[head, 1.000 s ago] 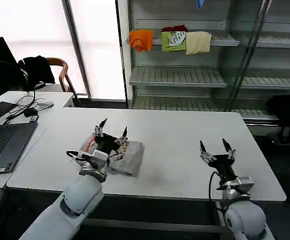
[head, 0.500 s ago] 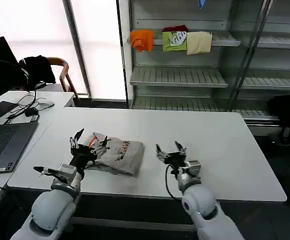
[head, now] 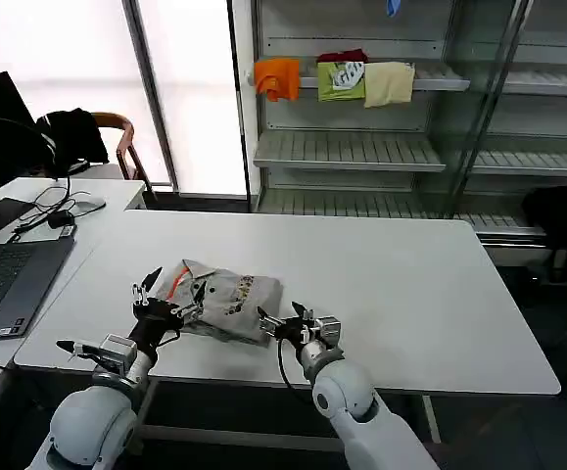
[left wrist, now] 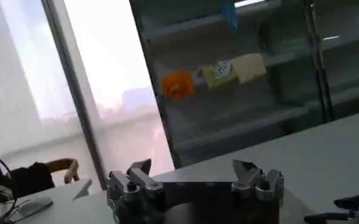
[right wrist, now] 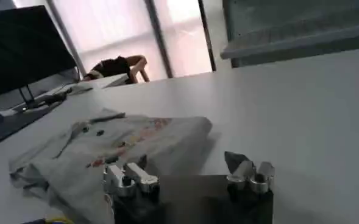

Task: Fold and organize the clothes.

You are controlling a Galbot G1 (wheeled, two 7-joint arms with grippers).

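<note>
A light grey shirt (head: 222,298) lies folded in a small bundle on the white counter (head: 401,284), near the front edge and toward the robot's left. A bit of orange shows at its collar, and a small colourful print is on top.

The left hand (head: 170,294) hovers well above the counter, short of the shirt's left end — its fingers are spread wide and hold nothing. The right hand (head: 285,321) is low over the counter just beside the shirt's right end, with fingers apart too and nothing in them.
</note>
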